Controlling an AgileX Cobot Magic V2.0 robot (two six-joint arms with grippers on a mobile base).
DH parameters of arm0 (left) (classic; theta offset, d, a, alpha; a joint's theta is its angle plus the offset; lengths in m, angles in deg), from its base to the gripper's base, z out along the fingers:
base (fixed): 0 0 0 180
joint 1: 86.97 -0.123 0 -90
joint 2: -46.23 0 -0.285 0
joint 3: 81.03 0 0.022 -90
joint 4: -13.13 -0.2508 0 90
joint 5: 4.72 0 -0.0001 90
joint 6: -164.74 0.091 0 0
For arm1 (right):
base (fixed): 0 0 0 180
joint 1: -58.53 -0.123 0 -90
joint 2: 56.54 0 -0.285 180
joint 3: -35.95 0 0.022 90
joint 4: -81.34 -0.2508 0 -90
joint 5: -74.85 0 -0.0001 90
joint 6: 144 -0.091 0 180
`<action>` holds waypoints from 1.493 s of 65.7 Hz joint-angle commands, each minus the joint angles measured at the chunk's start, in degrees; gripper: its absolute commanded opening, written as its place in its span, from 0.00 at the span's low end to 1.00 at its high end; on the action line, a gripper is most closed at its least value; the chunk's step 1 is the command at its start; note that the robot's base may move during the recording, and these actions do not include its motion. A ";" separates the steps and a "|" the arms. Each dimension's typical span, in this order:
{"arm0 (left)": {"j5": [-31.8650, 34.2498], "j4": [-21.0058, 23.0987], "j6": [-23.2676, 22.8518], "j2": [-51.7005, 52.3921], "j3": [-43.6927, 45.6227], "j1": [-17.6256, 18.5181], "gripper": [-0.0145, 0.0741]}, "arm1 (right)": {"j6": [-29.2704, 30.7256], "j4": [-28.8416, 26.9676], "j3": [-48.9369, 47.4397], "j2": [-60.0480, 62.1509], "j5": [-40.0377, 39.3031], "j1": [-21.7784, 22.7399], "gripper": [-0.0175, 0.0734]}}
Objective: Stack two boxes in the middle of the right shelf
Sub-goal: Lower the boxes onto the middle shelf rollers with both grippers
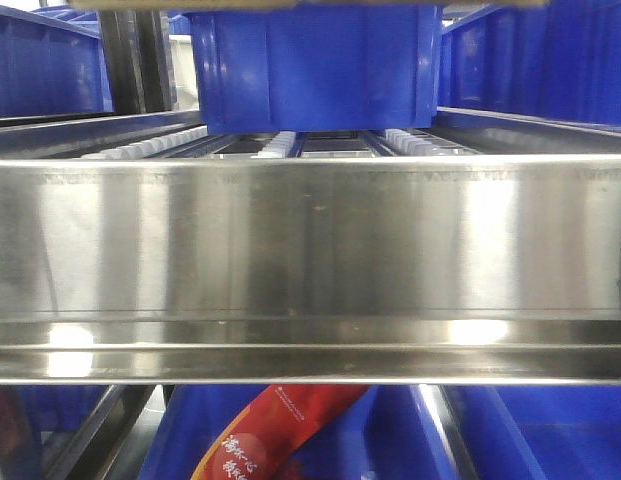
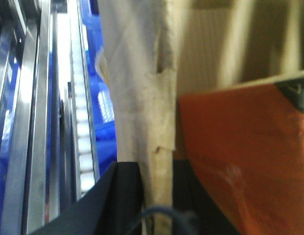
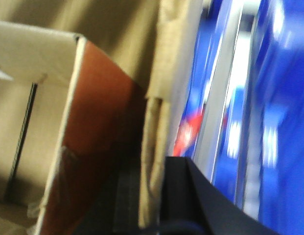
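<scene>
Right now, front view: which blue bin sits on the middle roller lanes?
The centre bin, squarely behind the shelf rail, white rollers running under it. The others above the rail are cut off at the frame's side edges.

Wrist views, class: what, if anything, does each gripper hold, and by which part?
Each grips a cardboard box wall edge. The left gripper pinches the left wall; the right gripper pinches the right wall. Probably one box.

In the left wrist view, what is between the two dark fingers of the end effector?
A pale cardboard box wall stands between the left end effector's dark fingers, seen in the left wrist view.
</scene>
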 commanded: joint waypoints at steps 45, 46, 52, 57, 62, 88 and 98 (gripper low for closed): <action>3.37 -2.35 0.43 0.55 -16.61 -0.13 0.52 | 0.33 -1.21 7.75 -1.91 1.63 0.44 0.55; 3.37 -2.35 0.43 0.55 -16.61 -0.13 0.56 | 0.33 -1.21 7.75 -1.91 1.47 0.44 0.59; 3.37 -2.35 0.43 0.68 -16.61 -0.13 0.83 | 0.33 -1.21 7.65 -1.91 0.70 0.44 0.76; 3.37 -2.35 0.47 0.89 -16.61 -0.13 0.83 | 0.33 -1.21 7.65 -1.55 -0.33 0.44 0.82; 3.37 -2.04 0.47 1.52 -16.61 -0.13 0.77 | 0.33 -1.21 7.65 -0.93 -1.32 0.44 0.80; 3.37 -2.64 0.57 12.23 -17.22 -0.13 0.68 | 0.33 -1.21 8.62 8.50 -4.74 0.44 0.51; 5.19 -6.30 0.57 21.62 -25.43 -0.13 0.44 | 0.33 -0.47 16.29 16.00 -8.26 0.44 0.11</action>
